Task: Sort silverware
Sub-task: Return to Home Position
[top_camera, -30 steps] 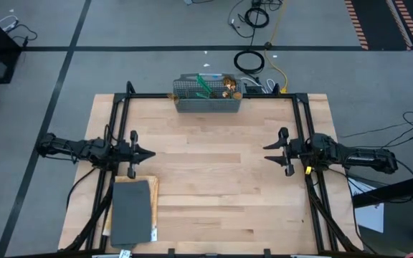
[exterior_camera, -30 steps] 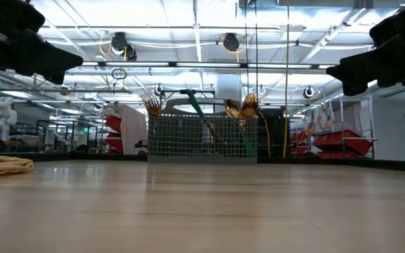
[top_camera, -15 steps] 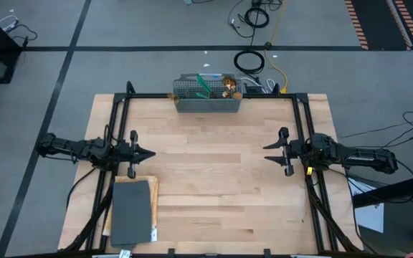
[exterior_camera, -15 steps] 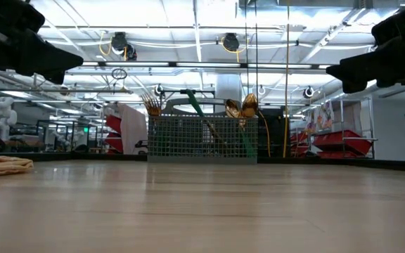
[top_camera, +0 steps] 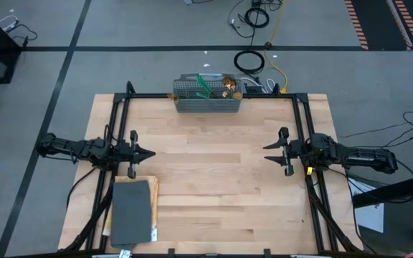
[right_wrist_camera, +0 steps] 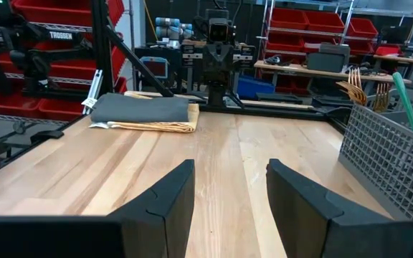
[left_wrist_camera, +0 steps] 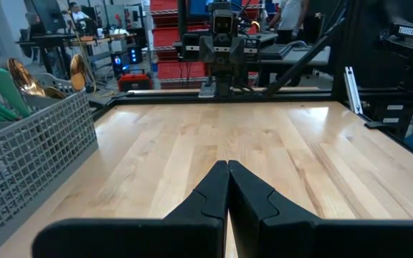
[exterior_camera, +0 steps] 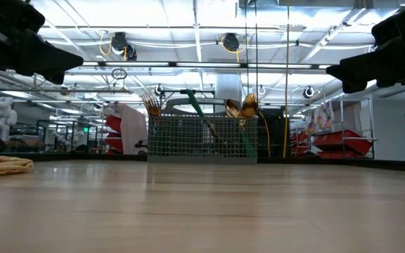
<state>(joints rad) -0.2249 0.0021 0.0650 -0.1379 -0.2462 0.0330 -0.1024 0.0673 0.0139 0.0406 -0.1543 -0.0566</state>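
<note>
The silverware (top_camera: 214, 86), gold heads on teal-green handles, stands upright in a grey wire-mesh basket (top_camera: 208, 104) at the middle of the table's far edge. Its heads and handles stick up over the rim in the low view (exterior_camera: 239, 108) and in both wrist views (left_wrist_camera: 19, 77) (right_wrist_camera: 370, 86). My left gripper (top_camera: 151, 153) hovers over the table's left side, shut and empty (left_wrist_camera: 228, 165). My right gripper (top_camera: 267, 153) hovers over the right side, open and empty (right_wrist_camera: 229, 170). The two point at each other, and both are far from the basket.
A dark grey pad on a tan cloth (top_camera: 131, 212) lies flat at the near left corner, also in the right wrist view (right_wrist_camera: 145, 109). A black frame (top_camera: 214, 95) runs along the table's far and side edges. Bare wood (top_camera: 214, 179) spans the middle between the grippers.
</note>
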